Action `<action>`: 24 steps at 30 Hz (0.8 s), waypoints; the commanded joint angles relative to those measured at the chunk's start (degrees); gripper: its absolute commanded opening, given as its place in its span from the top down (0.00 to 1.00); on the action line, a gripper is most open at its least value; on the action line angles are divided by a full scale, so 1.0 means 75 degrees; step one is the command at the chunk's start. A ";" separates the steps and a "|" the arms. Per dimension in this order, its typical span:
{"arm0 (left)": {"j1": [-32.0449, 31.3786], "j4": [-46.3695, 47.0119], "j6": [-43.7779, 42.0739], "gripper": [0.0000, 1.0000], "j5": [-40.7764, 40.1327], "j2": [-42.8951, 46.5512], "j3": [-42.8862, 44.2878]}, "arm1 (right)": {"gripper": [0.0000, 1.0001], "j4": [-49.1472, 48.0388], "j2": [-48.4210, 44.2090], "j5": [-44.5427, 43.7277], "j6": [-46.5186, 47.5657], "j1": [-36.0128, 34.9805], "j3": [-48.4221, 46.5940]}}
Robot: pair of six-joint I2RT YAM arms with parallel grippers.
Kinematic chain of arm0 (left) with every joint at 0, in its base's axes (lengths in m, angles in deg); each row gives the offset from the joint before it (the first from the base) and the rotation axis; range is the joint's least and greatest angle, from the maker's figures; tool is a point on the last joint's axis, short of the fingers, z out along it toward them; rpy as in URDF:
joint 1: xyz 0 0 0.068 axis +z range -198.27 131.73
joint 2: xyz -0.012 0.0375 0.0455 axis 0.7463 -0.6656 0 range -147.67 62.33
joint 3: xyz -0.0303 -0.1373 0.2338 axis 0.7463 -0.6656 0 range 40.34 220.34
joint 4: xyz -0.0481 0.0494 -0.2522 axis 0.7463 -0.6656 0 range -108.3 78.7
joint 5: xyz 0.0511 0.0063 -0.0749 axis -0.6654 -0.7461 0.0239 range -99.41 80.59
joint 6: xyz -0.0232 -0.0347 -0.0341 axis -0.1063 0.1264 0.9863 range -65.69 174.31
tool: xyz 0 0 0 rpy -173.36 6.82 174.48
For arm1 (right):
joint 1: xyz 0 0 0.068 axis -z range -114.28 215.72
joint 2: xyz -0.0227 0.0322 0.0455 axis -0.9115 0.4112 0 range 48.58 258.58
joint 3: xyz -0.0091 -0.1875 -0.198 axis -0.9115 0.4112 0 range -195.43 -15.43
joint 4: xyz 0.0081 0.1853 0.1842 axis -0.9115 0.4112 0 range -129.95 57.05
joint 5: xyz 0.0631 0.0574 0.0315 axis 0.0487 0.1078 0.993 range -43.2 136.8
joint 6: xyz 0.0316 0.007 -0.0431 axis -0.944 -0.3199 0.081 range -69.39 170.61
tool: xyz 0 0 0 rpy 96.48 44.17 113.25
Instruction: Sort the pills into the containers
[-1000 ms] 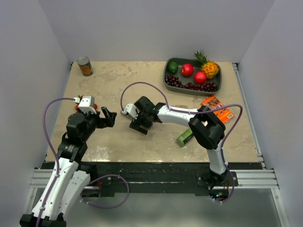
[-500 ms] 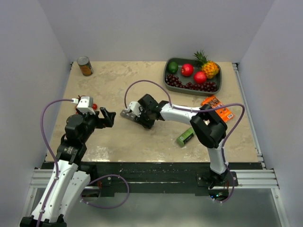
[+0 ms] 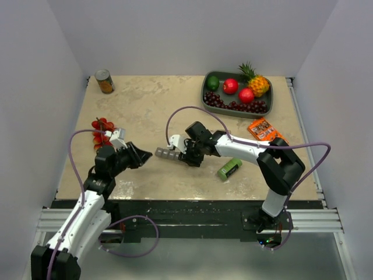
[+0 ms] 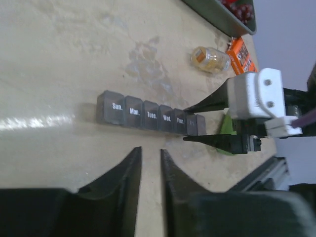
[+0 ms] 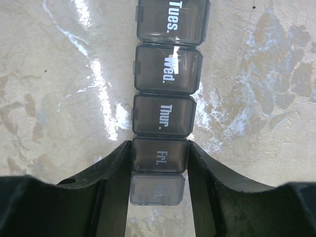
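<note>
Beige marbled tabletop (image 3: 145, 105), enclosed by pale walls. Left gripper (image 4: 149, 153) hovers in the air and points right, its jaws narrowly parted and holding nothing. Grey plastic seven-compartment pill strip (image 4: 148, 116) lies flat at table centre, just right of it. Right gripper (image 5: 159, 148), arm extended leftward, is clamped on the strip's Fri. compartment.

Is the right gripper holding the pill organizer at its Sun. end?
No, the right gripper clamps the pill organizer at the Fri. compartment, next to the Sat. end.
</note>
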 commanded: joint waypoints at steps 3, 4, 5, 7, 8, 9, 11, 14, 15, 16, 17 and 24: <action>-0.0042 0.2504 0.1732 0.91 0.1491 -0.1290 -0.0942 | 0.73 -0.0288 -0.0296 0.0745 0.0609 0.0054 0.0278; -0.0042 0.2657 0.1722 0.96 0.1515 -0.1489 -0.0942 | 0.73 -0.0277 -0.0284 0.0769 0.0609 0.0054 0.0266; -0.0053 0.2682 0.1710 0.98 0.1538 -0.1769 -0.0919 | 0.73 -0.0265 -0.0261 0.0769 0.0632 0.0054 0.0266; -0.0065 0.2729 0.1663 0.99 0.1492 -0.1994 -0.0966 | 0.73 -0.0288 -0.0237 0.0769 0.0632 0.0065 0.0255; -0.0077 0.2740 0.1663 1.00 0.1422 -0.2111 -0.0989 | 0.73 -0.0288 -0.0237 0.0769 0.0632 0.0066 0.0266; -0.0077 0.2706 0.1628 1.00 0.1387 -0.2182 -0.1047 | 0.73 -0.0288 -0.0214 0.0781 0.0632 0.0066 0.0266; -0.0100 0.2647 0.1581 1.00 0.1293 -0.2403 -0.1094 | 0.73 -0.0288 -0.0179 0.0781 0.0632 0.0065 0.0266; -0.0124 0.2401 0.1452 1.00 0.1025 -0.2650 -0.1130 | 0.73 -0.0277 -0.0132 0.0781 0.0620 0.0066 0.0243; -0.0124 0.2238 0.1359 1.00 0.0919 -0.2697 -0.1107 | 0.73 -0.0276 -0.0109 0.0793 0.0620 0.0077 0.0231; -0.0135 0.2178 0.1347 1.00 0.0709 -0.2791 -0.1095 | 0.72 -0.0265 -0.0097 0.0793 0.0620 0.0077 0.0231; -0.0136 0.2166 0.1312 1.00 0.0625 -0.2827 -0.1106 | 0.72 -0.0265 -0.0074 0.0816 0.0620 0.0077 0.0231; -0.0147 0.2669 0.1311 1.00 0.0472 -0.3318 -0.1095 | 0.72 -0.0218 0.0044 0.0863 0.0655 0.0100 0.0231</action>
